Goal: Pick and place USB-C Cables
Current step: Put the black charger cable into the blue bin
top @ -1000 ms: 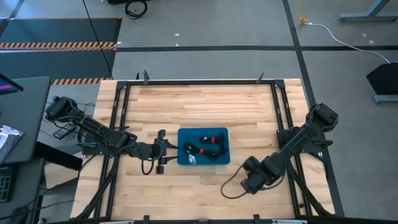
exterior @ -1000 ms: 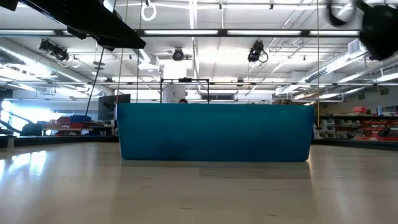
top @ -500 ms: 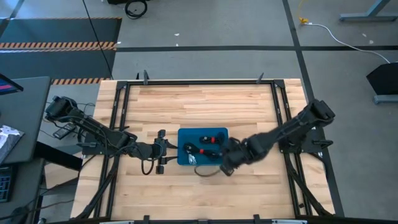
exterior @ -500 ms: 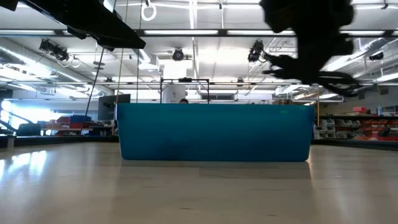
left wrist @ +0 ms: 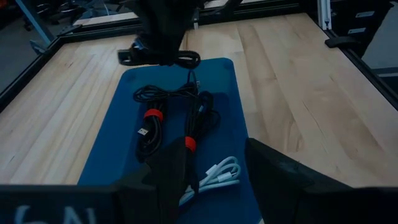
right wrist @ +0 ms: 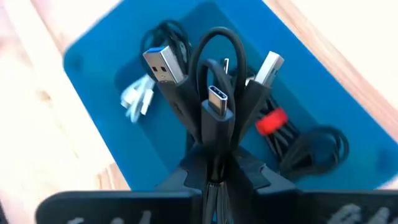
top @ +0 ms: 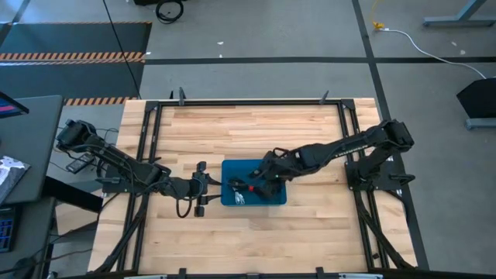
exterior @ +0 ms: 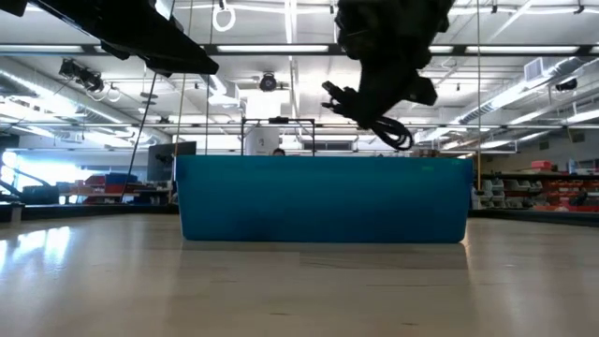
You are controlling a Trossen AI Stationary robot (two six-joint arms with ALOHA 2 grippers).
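Pale wooden surface (top: 248, 132) carries a blue tray (top: 232, 199) where two red-banded USB-C cables (left wrist: 168, 121) lie; the right gripper (right wrist: 214, 146) hovers above with fingers clenched on another cable (right wrist: 214, 102). Its dangling loop could snag them. Left gripper (left wrist: 214, 168), fingers released, waits beside the tray. No readable writing.

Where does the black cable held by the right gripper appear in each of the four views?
High view: hidden under the right gripper, over the blue tray.
Low view: held cable loops above the tray wall.
Left wrist: loop at the tray's far end.
Right wrist: centre.
Shared landmark: the blue tray.
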